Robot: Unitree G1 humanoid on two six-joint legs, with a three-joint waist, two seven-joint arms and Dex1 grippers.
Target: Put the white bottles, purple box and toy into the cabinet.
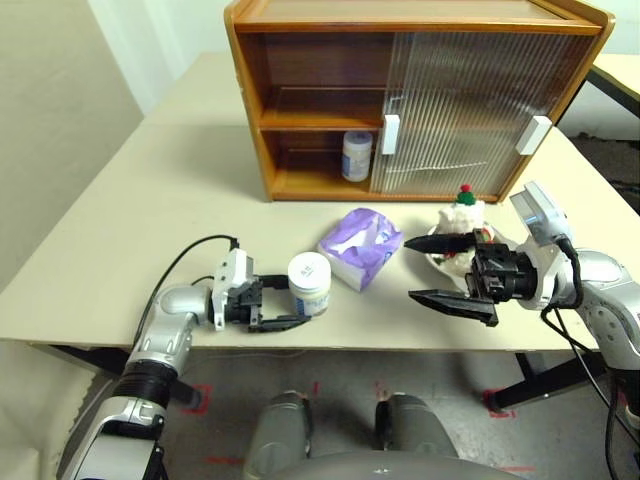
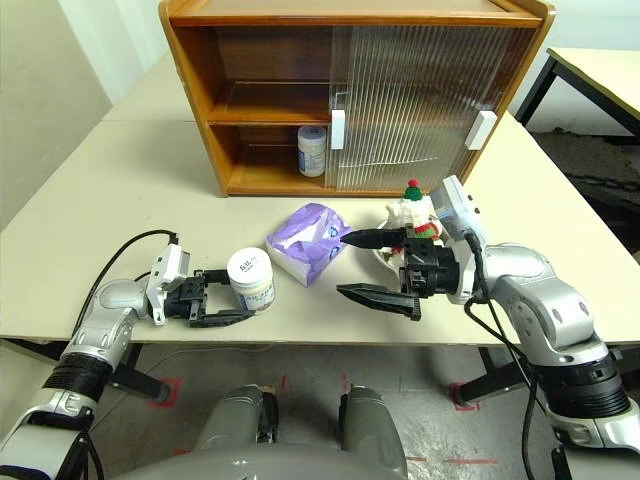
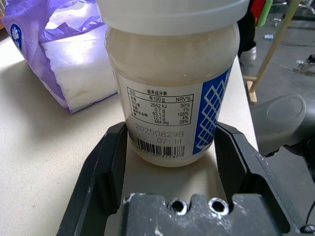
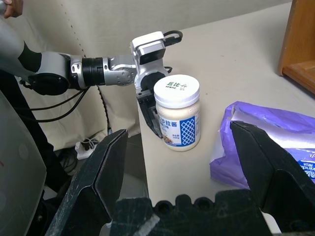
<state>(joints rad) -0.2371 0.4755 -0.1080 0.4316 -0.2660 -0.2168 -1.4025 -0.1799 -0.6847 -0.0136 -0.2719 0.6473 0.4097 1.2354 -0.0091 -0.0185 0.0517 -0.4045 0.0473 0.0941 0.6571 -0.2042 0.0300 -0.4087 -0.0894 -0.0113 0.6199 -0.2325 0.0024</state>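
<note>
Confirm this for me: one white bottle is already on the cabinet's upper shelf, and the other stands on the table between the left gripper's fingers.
Not quite. The white bottle in the cabinet stands on the lower shelf, not the upper, as the left eye view shows. The rest holds: the other white bottle stands on the table between the fingers of the left gripper.

One bottle (image 1: 309, 285) stands left of the purple box (image 1: 359, 247), another (image 1: 356, 156) in the cabinet (image 1: 250, 110).

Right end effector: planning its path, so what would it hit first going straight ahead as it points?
Probably the purple box, close ahead; past that stands the white bottle between the left end effector's fingers. Depth is unclear.
</note>
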